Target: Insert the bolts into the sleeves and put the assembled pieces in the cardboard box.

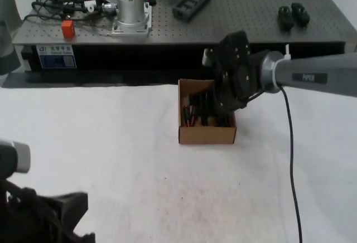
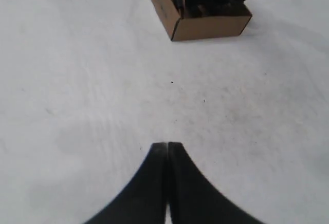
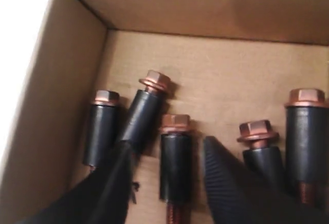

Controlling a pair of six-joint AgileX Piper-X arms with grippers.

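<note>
The left gripper (image 2: 167, 149) hangs empty over the white cloth (image 2: 77, 80), with its fingers pressed together. Farther off, the right gripper (image 3: 165, 149) sits in the cardboard box (image 3: 51, 80), its fingers spread around one assembled piece (image 3: 175, 167). If it lifts carelessly, a finger could snag this piece and drag it out.

The brown cardboard box (image 3: 205, 8) is holding black sleeves (image 3: 175, 162) and coppery bolts (image 3: 175, 122) (orange-brown heads) on white cloth (image 1: 111, 142).
</note>
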